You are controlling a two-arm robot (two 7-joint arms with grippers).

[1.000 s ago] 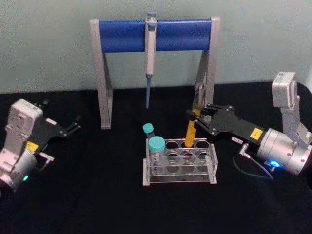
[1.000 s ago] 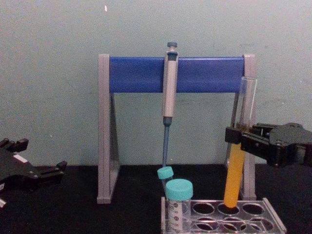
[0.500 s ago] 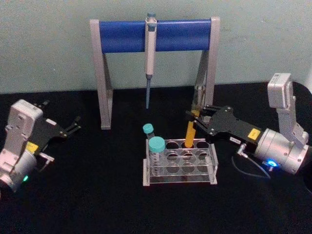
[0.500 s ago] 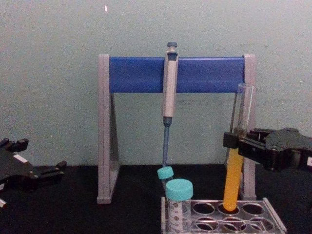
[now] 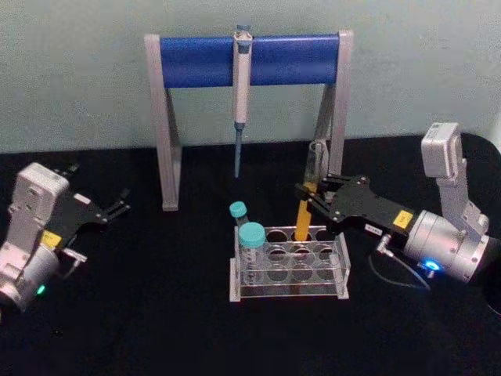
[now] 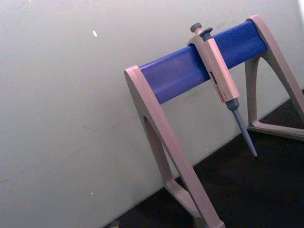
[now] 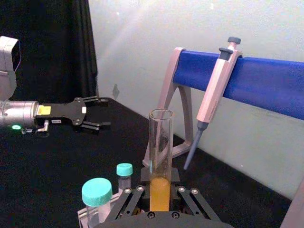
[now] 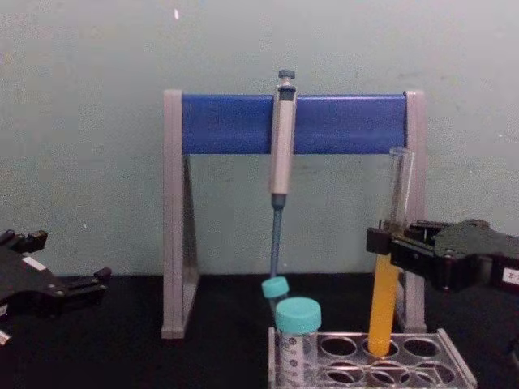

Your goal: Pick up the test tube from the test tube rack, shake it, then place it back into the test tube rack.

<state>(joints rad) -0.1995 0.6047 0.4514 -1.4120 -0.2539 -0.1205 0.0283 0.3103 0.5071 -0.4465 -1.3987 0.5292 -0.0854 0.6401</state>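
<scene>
The test tube [image 5: 303,215] is a long clear tube with orange-yellow liquid in its lower half. It stands upright with its bottom in a back-row hole of the clear test tube rack [image 5: 290,270]. My right gripper [image 5: 305,196] reaches in from the right and is shut on the tube's middle, above the rack. From the side, the tube [image 8: 383,304] dips into the rack [image 8: 442,356] below the right gripper [image 8: 388,243]. The right wrist view shows the tube [image 7: 160,152] rising between the fingers. My left gripper [image 5: 117,205] rests open at the far left of the table.
Two teal-capped tubes [image 5: 250,235] stand in the rack's left end. Behind the rack stands a grey-legged stand with a blue crossbar [image 5: 196,59], and a pipette [image 5: 241,78] hangs from it. The stand's right leg [image 5: 338,117] is just behind the tube.
My right gripper has come down and slightly left with the test tube, so the tube's bottom sits lower in the rack hole. The left arm has barely moved.
</scene>
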